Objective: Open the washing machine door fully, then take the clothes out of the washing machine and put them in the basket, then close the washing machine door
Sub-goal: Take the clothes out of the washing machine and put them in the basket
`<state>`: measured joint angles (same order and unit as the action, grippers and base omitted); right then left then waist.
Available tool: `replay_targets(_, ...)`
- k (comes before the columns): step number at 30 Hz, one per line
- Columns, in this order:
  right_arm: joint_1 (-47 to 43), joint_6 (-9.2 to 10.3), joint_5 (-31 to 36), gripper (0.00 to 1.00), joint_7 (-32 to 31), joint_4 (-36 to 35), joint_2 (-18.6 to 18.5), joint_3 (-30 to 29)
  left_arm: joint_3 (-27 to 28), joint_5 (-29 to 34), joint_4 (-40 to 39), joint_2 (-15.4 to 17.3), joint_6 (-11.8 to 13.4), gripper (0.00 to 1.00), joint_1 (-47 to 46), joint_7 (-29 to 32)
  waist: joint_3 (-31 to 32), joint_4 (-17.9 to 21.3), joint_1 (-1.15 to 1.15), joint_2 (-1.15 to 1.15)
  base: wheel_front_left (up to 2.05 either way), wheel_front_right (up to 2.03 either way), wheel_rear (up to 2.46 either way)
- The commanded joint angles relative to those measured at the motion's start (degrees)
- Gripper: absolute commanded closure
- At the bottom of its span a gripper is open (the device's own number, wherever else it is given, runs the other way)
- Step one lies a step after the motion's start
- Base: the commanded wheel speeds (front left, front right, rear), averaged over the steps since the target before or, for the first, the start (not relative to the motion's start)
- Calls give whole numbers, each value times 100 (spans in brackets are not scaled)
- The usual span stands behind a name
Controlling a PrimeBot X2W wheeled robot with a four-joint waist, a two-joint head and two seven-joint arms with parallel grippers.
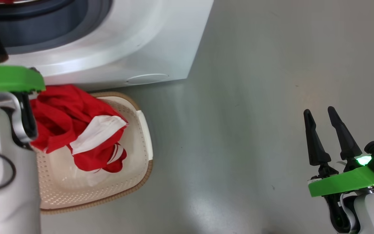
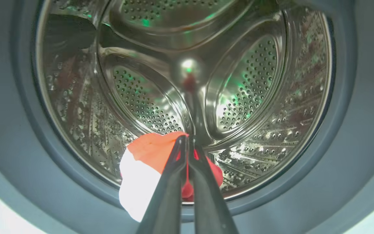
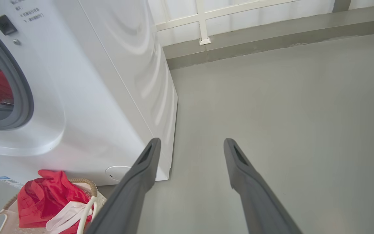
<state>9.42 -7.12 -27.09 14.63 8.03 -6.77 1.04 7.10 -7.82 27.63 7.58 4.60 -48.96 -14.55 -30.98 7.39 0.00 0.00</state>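
— While the left gripper [image 2: 187, 142] is pinched shut on that red-and-white garment [image 2: 148, 152] at the mouth of the drum [image 2: 141, 97], what could go wrong?

— The cloth may drag over the grey gasket [image 2: 21, 130] and slip free, since only a fold seems to be held. It could then drop to the floor [image 1: 255, 130] short of the basket [image 1: 145, 130].

— Where is the basket?

— Just in front of the washing machine [image 1: 135, 32], with red clothes [image 1: 63, 104] heaped at its machine-side end. Another piece could tip them over the rim.

— And the right gripper [image 1: 319, 111]?

— Spread wide, holding nothing, well apart over bare floor. The left wrist view shows the grip inside the drum; the head view gives the basket and the heap.
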Motion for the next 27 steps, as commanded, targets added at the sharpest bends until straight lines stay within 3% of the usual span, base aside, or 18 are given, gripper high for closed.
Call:
replay_targets(1, -118, -36, 52, 0, 37, -109, -88, 80, 303, -50, -518, 37, -81, 100, 324, -44, 91, -114, 0, 0, 0, 0, 0)
replay_targets(9, -76, -36, 50, 0, 37, -116, -112, 16, 360, 368, -1759, -310, -419, 100, 1214, -44, 174, -214, 0, 0, 0, 0, 0)
replay_targets(16, -101, -36, 58, 0, 37, -122, -123, -31, 321, 404, -2520, -420, -490, 100, 1694, -44, 242, -266, 0, 0, 0, 0, 0)
replay_targets(27, -143, -36, 63, 0, 37, -120, -144, -44, 222, 276, -4063, -467, -210, 100, 2329, -44, 301, -333, 0, 0, 0, 0, 0)
